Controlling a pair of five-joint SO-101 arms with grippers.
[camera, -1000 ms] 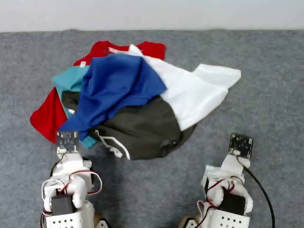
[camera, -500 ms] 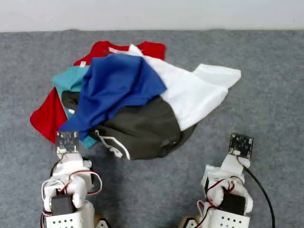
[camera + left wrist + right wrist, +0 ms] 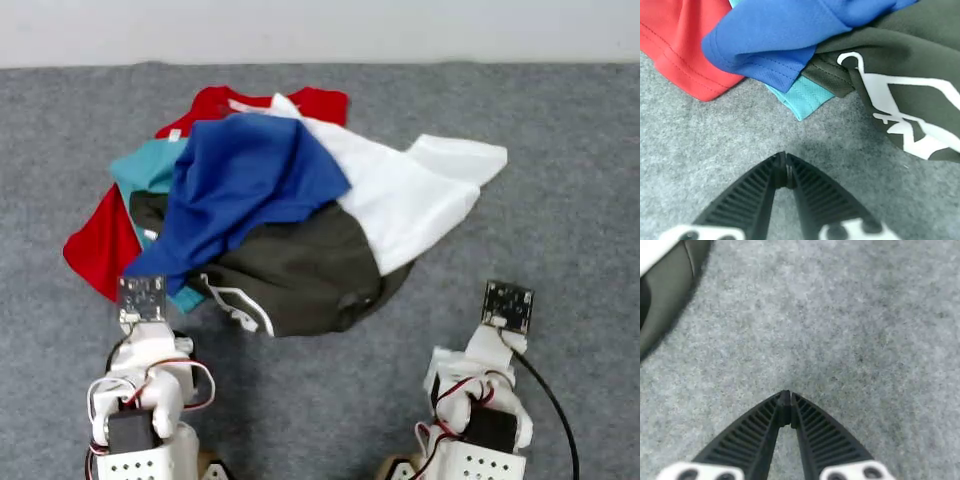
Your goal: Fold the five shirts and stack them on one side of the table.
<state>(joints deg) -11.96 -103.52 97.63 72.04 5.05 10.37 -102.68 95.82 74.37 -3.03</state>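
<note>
Where the blue shirt [image 3: 245, 185] overlaps, the teal shirt [image 3: 146, 172] barely shows.

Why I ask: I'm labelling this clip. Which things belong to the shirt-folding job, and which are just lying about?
Job: blue shirt, white shirt, dark shirt, red shirt, teal shirt, all heaped together.
Just there: grey table cover, pale wall behind.

Left hand [image 3: 785, 165] and right hand [image 3: 786, 402], each closed tight, low, side by side, well apart.

Nothing legible: the dark shirt [image 3: 910, 50] carries only a white graphic [image 3: 922, 145]
</note>
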